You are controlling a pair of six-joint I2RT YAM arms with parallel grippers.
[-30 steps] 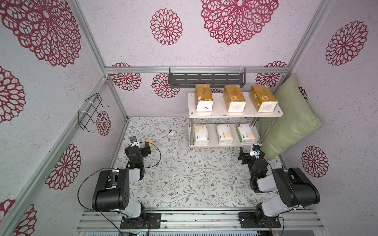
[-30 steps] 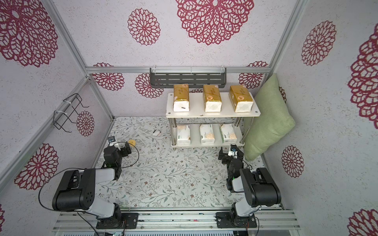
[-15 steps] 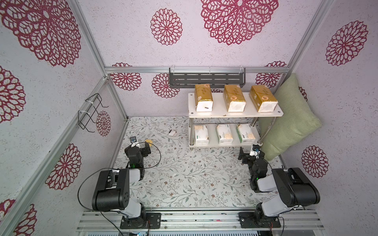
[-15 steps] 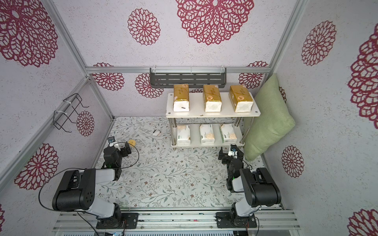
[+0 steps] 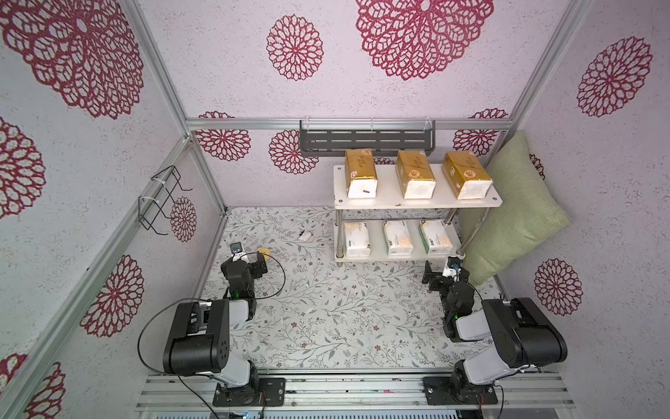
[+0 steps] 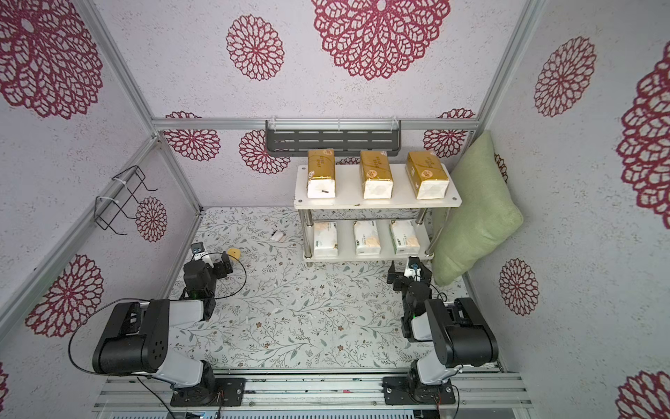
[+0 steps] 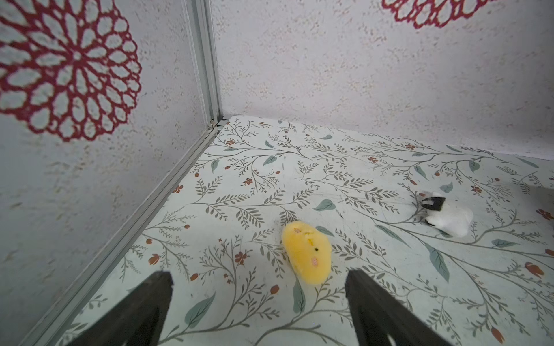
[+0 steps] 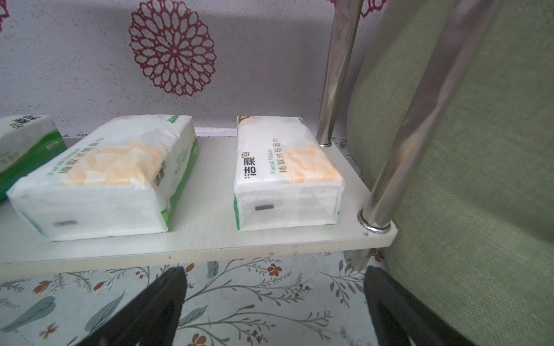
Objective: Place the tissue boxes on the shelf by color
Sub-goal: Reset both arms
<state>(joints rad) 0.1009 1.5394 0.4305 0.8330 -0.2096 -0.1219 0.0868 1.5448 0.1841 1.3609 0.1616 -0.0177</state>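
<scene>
I am hovering my right gripper (image 8: 271, 302) and left gripper (image 7: 257, 302) spread wide and empty, seeing three gold tissue packs (image 5: 415, 174) filling the shelf's (image 5: 417, 203) top board and three white packs (image 5: 397, 237) below, so nothing seems left.

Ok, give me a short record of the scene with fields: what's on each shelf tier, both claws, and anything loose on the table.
top tier: three gold tissue boxes in a row on the shelf
bottom tier: three white tissue boxes in a row
left claw: open, empty, low over the table near a yellow plush toy
right claw: open, empty, in front of the bottom tier
loose on table: yellow plush toy, white plush toy
beside shelf: green pillow
</scene>
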